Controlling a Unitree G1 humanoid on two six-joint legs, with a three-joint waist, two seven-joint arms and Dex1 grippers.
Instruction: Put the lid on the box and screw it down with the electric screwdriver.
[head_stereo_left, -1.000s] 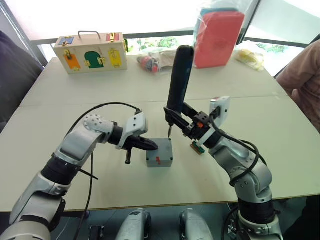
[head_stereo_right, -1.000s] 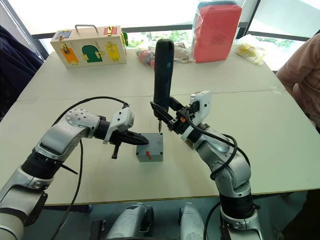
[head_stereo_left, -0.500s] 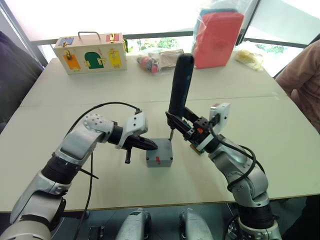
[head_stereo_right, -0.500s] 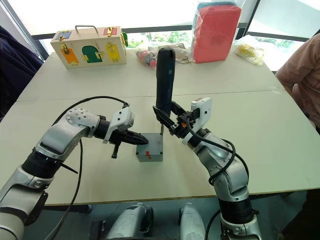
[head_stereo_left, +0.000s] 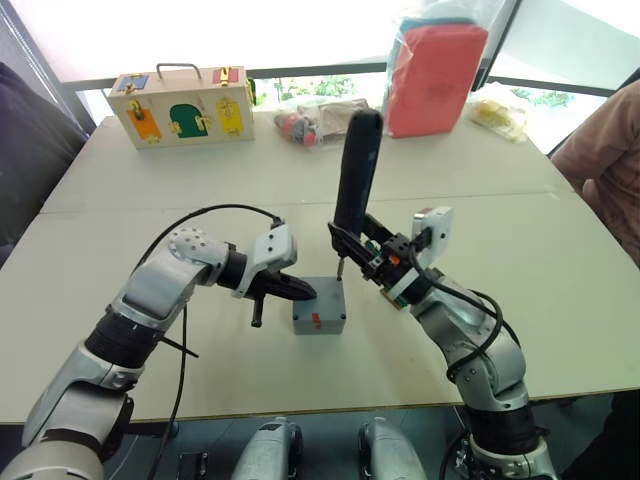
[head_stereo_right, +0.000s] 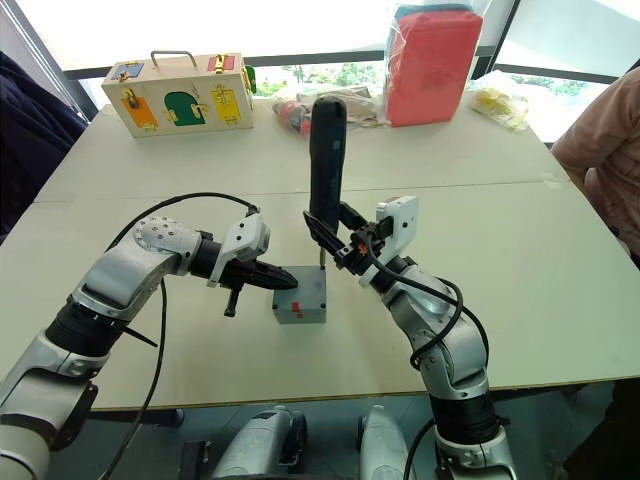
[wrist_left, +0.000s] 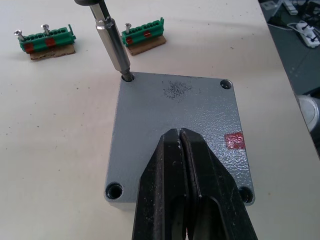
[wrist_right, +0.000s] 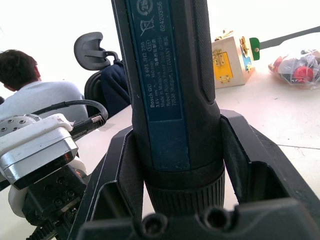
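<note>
Both grippers are working at the box (head_stereo_left: 319, 307) — the left gripper (wrist_left: 180, 150), jaws pressed together and holding nothing, is pressing its tips on the lid (wrist_left: 165, 125), while the right gripper (head_stereo_left: 352, 248) is clamping the electric screwdriver (head_stereo_left: 357, 170) upright, its bit sitting in the lid's corner hole beyond the left fingertips.
</note>
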